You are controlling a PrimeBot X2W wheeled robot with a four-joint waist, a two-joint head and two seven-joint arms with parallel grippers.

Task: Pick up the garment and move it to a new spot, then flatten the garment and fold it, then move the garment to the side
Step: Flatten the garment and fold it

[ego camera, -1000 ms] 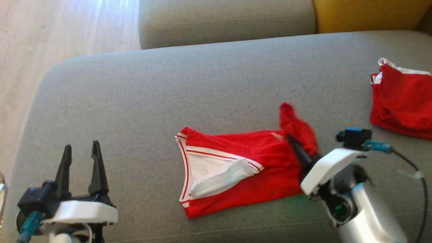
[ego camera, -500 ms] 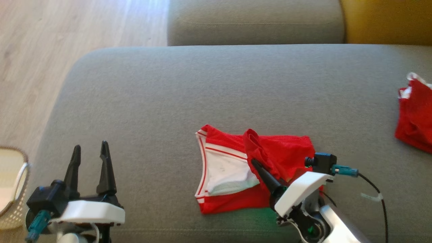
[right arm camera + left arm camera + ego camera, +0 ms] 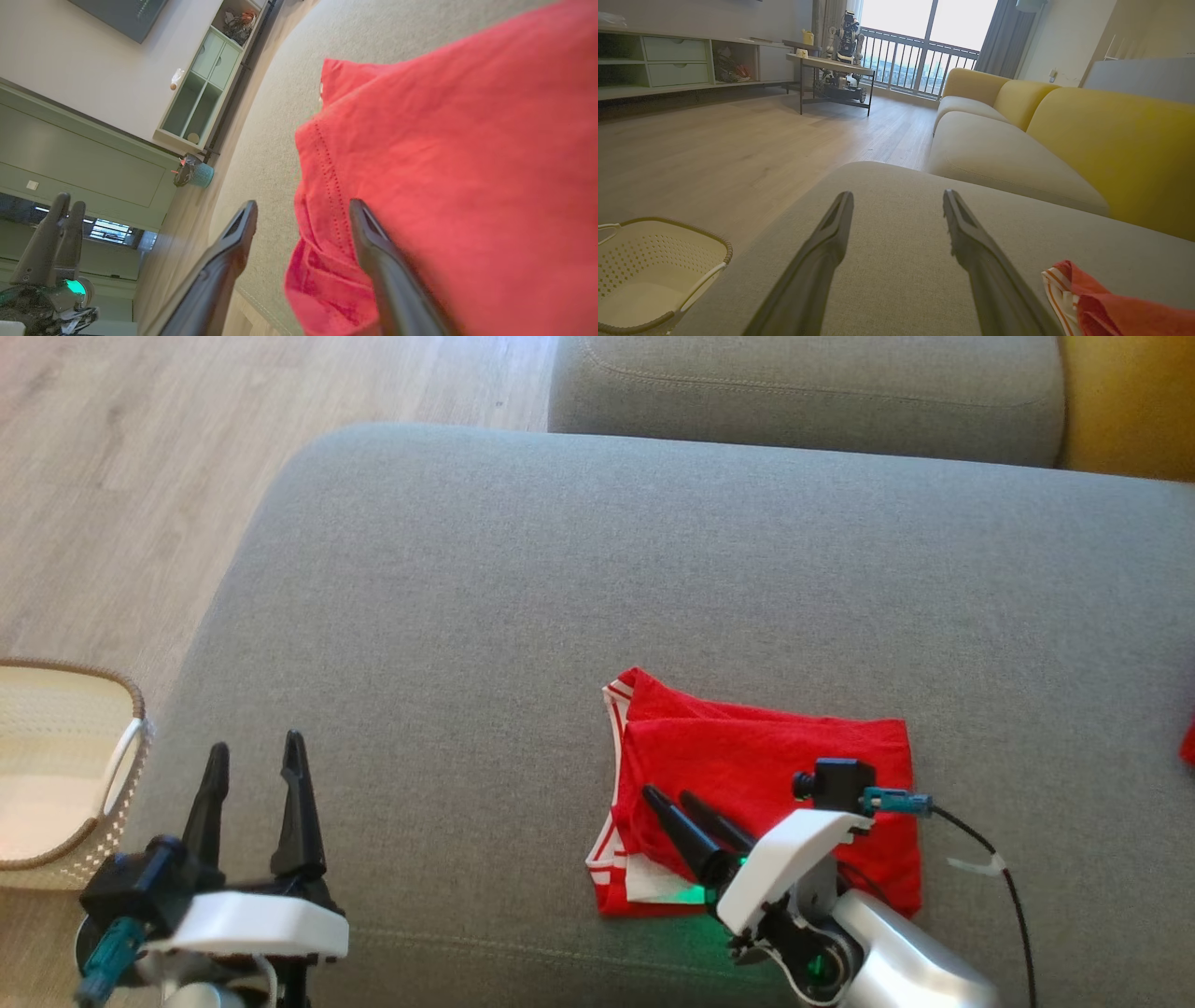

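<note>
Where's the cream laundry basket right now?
The cream perforated plastic basket sits on the wooden floor at the head view's left edge, just off the grey fabric cushion's left end, near the left claw.

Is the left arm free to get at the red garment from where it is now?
Probably yes: bare cushion lies between the open left gripper and the garment. The right gripper, open over its left edge, crowds that side.
</note>
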